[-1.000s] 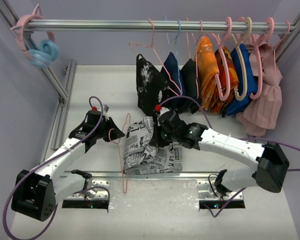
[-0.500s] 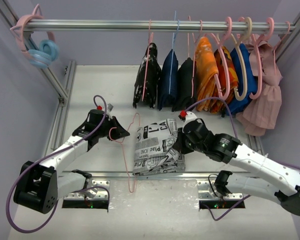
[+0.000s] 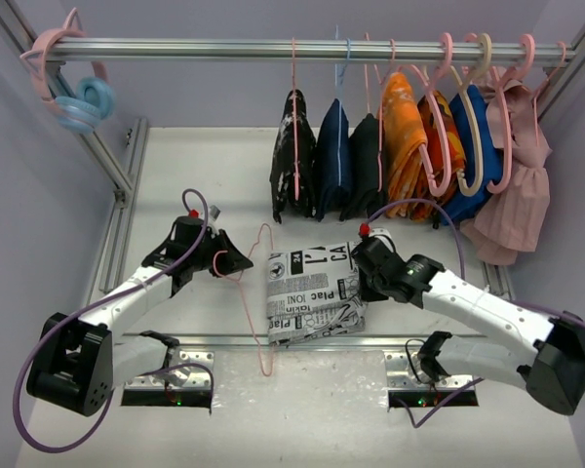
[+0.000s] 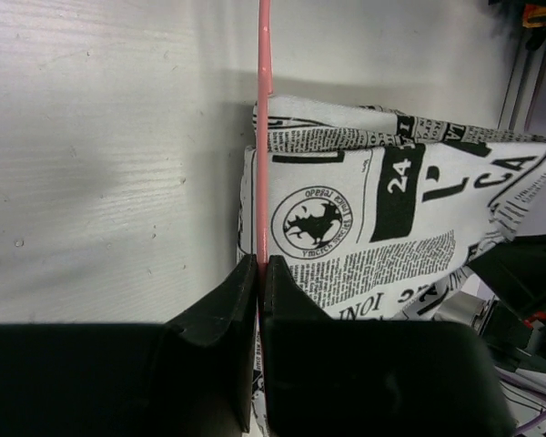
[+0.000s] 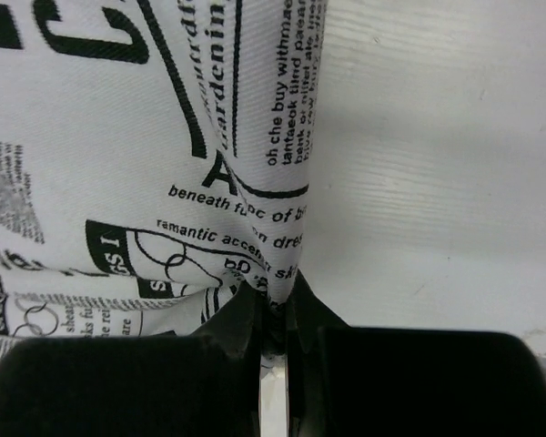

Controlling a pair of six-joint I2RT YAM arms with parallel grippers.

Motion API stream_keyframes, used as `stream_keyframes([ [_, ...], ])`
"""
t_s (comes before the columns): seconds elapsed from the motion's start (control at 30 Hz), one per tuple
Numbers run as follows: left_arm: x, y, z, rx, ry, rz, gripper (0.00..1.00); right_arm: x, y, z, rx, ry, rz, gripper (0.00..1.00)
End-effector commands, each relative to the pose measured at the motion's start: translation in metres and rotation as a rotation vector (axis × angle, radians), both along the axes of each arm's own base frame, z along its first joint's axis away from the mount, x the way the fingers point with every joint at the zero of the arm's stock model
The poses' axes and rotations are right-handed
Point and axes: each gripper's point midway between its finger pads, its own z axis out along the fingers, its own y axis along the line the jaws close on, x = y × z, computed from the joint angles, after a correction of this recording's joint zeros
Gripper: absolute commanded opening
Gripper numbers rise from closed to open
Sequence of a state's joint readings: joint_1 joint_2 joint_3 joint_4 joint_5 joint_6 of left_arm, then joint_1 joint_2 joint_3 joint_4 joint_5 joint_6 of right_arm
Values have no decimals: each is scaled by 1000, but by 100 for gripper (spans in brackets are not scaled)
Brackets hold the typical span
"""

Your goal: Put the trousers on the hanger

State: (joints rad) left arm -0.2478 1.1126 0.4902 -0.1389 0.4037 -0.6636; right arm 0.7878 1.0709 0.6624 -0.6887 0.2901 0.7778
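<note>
Hanger (image 4: 264, 137) and trousers (image 3: 307, 292) both gripped
Left claw (image 4: 257, 266) pinches the springy-looking wire; right claw (image 5: 271, 293) is closed on the limp cloth's 3 o'clock edge.

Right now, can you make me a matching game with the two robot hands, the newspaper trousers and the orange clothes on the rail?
Things:
1. left hand
2. right hand
3. trousers
4. orange garment

States:
A. shut on the trousers' edge
B. lying folded on the table
C. shut on the thin pink hanger
D. hanging from the rail

Pairs: 1-C, 2-A, 3-B, 4-D.
</note>
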Motion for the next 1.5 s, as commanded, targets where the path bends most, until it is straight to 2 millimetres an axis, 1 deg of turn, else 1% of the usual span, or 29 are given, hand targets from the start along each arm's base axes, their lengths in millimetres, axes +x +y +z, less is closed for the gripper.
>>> stream_keyframes([
  [0.0,10,32,-19,164,-32,86,0,-8,-67,-29,-301,77,-107,0],
  [0.07,11,31,-16,154,-39,82,0,-9,-67,-44,-311,117,-100,1],
  [0.13,11,29,-13,145,-46,79,0,-12,-62,-56,-304,156,-84,6],
  [0.17,11,29,-12,144,-48,77,0,-13,-59,-63,-298,175,-75,11],
  [0.2,10,29,-11,143,-50,76,0,-15,-55,-70,-291,198,-64,20],
  [0.27,10,30,-10,145,-55,76,0,-17,-49,-74,-269,222,-43,23],
  [0.3,9,30,-10,144,-55,74,0,-17,-45,-75,-251,226,-33,29],
  [0.33,8,29,-10,142,-56,73,0,-17,-41,-74,-229,224,-22,37],
  [0.37,8,29,-11,138,-56,71,0,-15,-35,-69,-200,214,-10,43],
  [0.43,6,27,-12,127,-53,61,0,-10,-24,-53,-132,175,7,50],
  [0.5,5,25,-14,119,-53,57,0,-4,-16,-26,-64,112,14,52],
  [0.53,4,25,-15,118,-54,55,0,-6,-15,-18,-53,101,20,53],
  [0.57,4,25,-16,112,-52,58,0,-2,-8,-3,-11,60,33,53],
  [0.6,3,24,-17,108,-51,58,0,0,-3,10,26,28,45,53],
  [0.7,3,22,-19,89,-57,60,0,-1,12,31,123,-11,96,53],
  [0.73,3,21,-19,81,-57,62,0,-1,18,36,148,-16,115,52],
  [0.83,1,20,-23,68,-48,67,0,4,34,36,186,-17,167,50],
  [0.9,1,20,-24,67,-45,71,0,10,43,28,200,-12,183,42],
  [0.93,1,21,-24,67,-47,75,0,13,50,24,222,-23,191,35],
  [1.03,2,23,-22,69,-54,95,0,16,60,-3,239,12,189,21],
  [1.07,3,23,-20,71,-58,100,0,14,63,-12,247,37,189,18],
  [1.13,4,27,-20,84,-62,119,0,2,61,-39,227,129,172,11],
  [1.2,5,30,-19,95,-66,131,0,-16,46,-62,181,187,144,7],
  [1.23,6,31,-19,100,-67,137,0,-23,40,-70,166,206,133,6],
  [1.3,5,33,-22,106,-65,146,0,-32,33,-77,167,217,124,7],
  [1.33,5,33,-23,104,-66,148,0,-34,32,-76,175,214,128,7],
  [1.37,6,32,-22,99,-69,148,0,-34,34,-71,187,207,143,7],
  [1.47,4,28,-23,74,-72,141,0,-26,45,-39,229,149,212,8],
])
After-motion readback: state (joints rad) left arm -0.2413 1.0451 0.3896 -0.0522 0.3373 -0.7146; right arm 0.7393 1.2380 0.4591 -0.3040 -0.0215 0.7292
